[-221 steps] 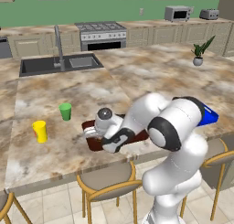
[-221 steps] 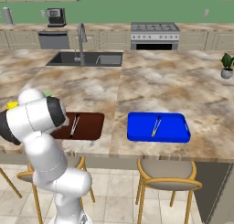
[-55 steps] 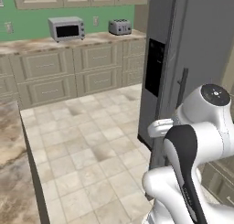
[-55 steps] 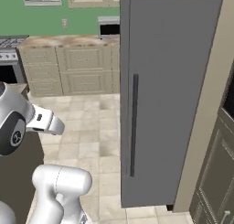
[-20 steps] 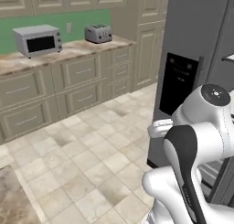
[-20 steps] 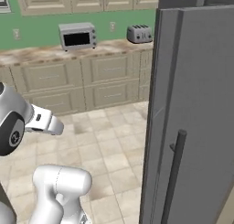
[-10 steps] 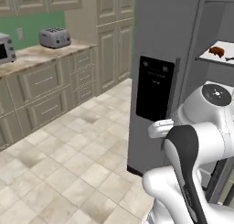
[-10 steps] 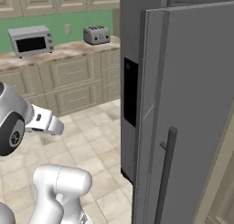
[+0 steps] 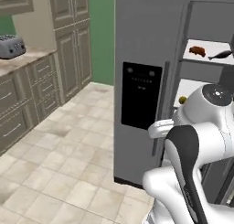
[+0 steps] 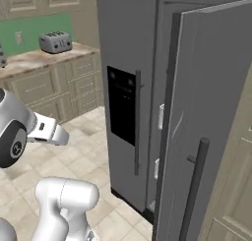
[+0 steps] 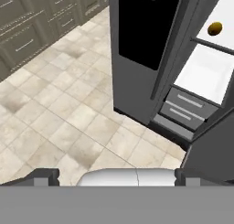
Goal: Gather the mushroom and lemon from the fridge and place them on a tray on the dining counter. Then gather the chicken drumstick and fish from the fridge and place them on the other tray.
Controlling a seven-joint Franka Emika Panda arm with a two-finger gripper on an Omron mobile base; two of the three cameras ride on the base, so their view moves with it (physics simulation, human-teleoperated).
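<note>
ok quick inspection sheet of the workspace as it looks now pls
surface: white fridge shelves showing behind the open right-hand door; tiled floor in front
job's things: chicken drumstick and fish on the upper shelf; lemon on the shelf below; mushroom nothing seen
clutter: nothing seen
grippers: gripper open, holding nothing, short of the fridge
cables: nothing seen
surroundings: toaster on a counter, grey cabinets, green wall
</note>
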